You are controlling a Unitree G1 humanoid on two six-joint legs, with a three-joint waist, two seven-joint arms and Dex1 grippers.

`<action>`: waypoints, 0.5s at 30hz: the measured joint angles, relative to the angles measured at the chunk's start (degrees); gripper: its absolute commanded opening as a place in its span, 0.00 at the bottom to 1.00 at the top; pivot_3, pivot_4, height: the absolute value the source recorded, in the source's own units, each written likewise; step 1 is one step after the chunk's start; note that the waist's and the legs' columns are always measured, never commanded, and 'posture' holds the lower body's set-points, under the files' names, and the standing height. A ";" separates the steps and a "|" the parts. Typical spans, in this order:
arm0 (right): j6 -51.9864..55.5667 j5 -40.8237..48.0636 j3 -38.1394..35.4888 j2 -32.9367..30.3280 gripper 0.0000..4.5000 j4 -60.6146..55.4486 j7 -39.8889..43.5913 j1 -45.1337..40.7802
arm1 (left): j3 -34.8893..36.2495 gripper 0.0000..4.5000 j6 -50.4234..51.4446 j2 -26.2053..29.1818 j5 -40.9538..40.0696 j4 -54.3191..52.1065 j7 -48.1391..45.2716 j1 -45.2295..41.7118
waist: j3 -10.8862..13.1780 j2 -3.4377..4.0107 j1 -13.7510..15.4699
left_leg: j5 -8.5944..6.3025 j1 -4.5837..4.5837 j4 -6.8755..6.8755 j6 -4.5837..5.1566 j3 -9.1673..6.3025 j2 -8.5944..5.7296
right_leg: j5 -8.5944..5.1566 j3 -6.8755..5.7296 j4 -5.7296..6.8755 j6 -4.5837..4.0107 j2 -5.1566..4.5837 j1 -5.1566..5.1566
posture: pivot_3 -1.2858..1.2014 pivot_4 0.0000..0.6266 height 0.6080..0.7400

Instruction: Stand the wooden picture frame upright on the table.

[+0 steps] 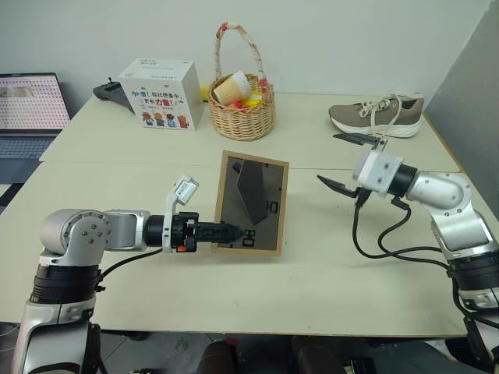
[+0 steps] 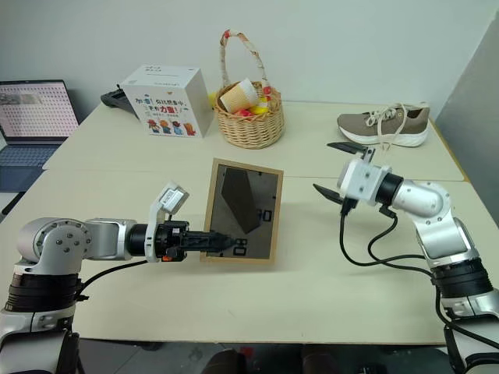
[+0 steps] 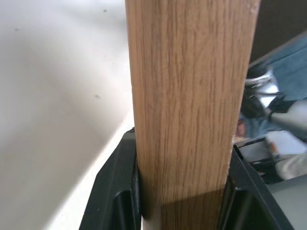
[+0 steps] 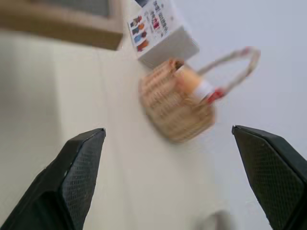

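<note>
**Frame held on edge by the left gripper, basket and box at the back**

A round woven wicker basket (image 1: 242, 115) with a tall arched handle wrapped in patterned cloth stands on the far section of the large pale beige table (image 1: 327, 257). Inside it lies a tilted paper cup (image 1: 231, 88) in cream and orange, with small yellow and red items beside it that are too small to identify.

Just to the basket's left sits a white printed cardboard box (image 1: 162, 95). Its front face carries a row of cartoon figures under red and dark characters, which cannot be read.

The wooden picture frame (image 1: 251, 204), a flat rectangle with a light wood border and a dark glossy centre, stands nearly upright near the middle of the table, on the near section just in front of the seam. Its lower edge is on the tabletop. Black digits show near its lower right on the grey panel, not clearly legible.

The left gripper (image 1: 226, 231) is clamped on the frame's lower left border; the left wrist view shows a black finger pressed against each side of the wood. The right gripper (image 1: 347, 161) hovers to the right of the frame, apart from it, its two black fingers spread wide with nothing between them.

A grey-beige lace-up sneaker (image 1: 378, 115) lies at the far right, and an open laptop (image 1: 30, 109) sits at the far left.
</note>
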 measured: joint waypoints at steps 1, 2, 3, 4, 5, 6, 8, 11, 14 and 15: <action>-5.11 -2.99 0.40 0.41 1.00 1.68 -2.35 -0.55 | 0.58 0.29 0.94 -0.48 -0.72 0.58 0.59 -0.74 | 0.01 -0.01 -0.12 | 0.03 0.00 0.00 -0.06 -0.04 0.03 | 0.00 0.05 0.02 -0.01 0.00 0.00 | 0.52 0.24 1.00; -11.43 -8.32 1.04 1.34 1.00 5.11 -7.32 -2.20 | 2.17 0.29 2.74 -1.34 -1.84 1.25 1.63 -1.29 | 0.01 -0.01 -0.35 | 0.13 0.06 0.00 -0.23 -0.12 0.02 | 0.01 0.11 0.08 -0.01 -0.02 0.00 | 0.52 0.24 1.00; -13.92 -11.20 1.41 1.88 1.00 7.22 -10.00 -3.34 | 2.99 0.29 3.63 -1.92 -2.38 1.69 2.27 -1.72 | 0.01 -0.01 -0.47 | 0.15 0.08 0.03 -0.27 -0.10 0.02 | 0.01 0.12 0.13 -0.01 -0.04 0.00 | 0.52 0.24 1.00; -16.63 -15.18 1.83 2.79 1.00 9.68 -13.66 -5.03 | 3.97 0.29 4.66 -2.68 -3.39 1.85 3.06 -2.17 | 0.02 -0.02 -0.57 | 0.18 0.09 0.04 -0.31 -0.12 0.02 | 0.01 0.14 0.15 -0.02 -0.06 0.00 | 0.52 0.24 1.00; -19.73 -20.53 2.47 4.26 1.00 12.01 -18.84 -7.35 | 4.65 0.29 5.54 -3.03 -5.17 1.95 4.29 -2.31 | 0.02 -0.02 -0.63 | 0.20 0.13 0.06 -0.34 -0.13 0.04 | 0.01 0.19 0.21 -0.03 -0.12 0.02 | 0.52 0.24 1.00; -21.00 -23.26 2.82 5.31 1.00 13.00 -21.65 -8.65 | 4.71 0.29 5.74 -3.34 -6.07 1.94 5.06 -2.36 | 0.02 -0.02 -0.61 | 0.21 0.13 0.06 -0.37 -0.19 0.03 | 0.02 0.22 0.22 -0.03 -0.13 0.02 | 0.52 0.24 1.00; -22.45 -27.45 4.00 6.96 1.00 14.67 -26.35 -11.15 | 4.68 0.29 5.77 -3.66 -8.09 1.93 6.80 -2.22 | 0.02 -0.02 -0.54 | 0.23 0.13 0.06 -0.40 -0.23 0.05 | 0.02 0.20 0.23 -0.03 -0.13 0.02 | 0.52 0.24 1.00; -24.52 -31.85 5.51 8.20 0.96 16.49 -32.17 -13.83 | 4.62 0.29 5.77 -3.92 -11.45 1.09 9.68 -1.15 | 0.01 -0.02 -0.38 | 0.24 0.13 0.06 -0.42 -0.24 0.04 | 0.02 0.19 0.21 -0.04 -0.21 0.05 | 0.52 0.24 1.00; -26.35 -32.60 6.34 8.15 0.83 17.59 -34.11 -14.21 | 4.61 0.29 5.77 -3.94 -14.12 0.84 11.97 0.21 | 0.02 -0.03 -0.21 | 0.24 0.12 0.08 -0.42 -0.28 0.03 | 0.02 0.16 0.20 -0.04 -0.29 0.09 | 0.52 0.24 1.00; -26.84 -32.69 6.67 8.01 0.77 17.98 -34.54 -14.21 | 4.61 0.29 5.77 -4.00 -15.04 0.81 12.75 0.34 | 0.02 -0.03 -0.15 | 0.24 0.12 0.10 -0.42 -0.29 0.02 | 0.02 0.13 0.20 -0.04 -0.32 0.12 | 0.52 0.24 1.00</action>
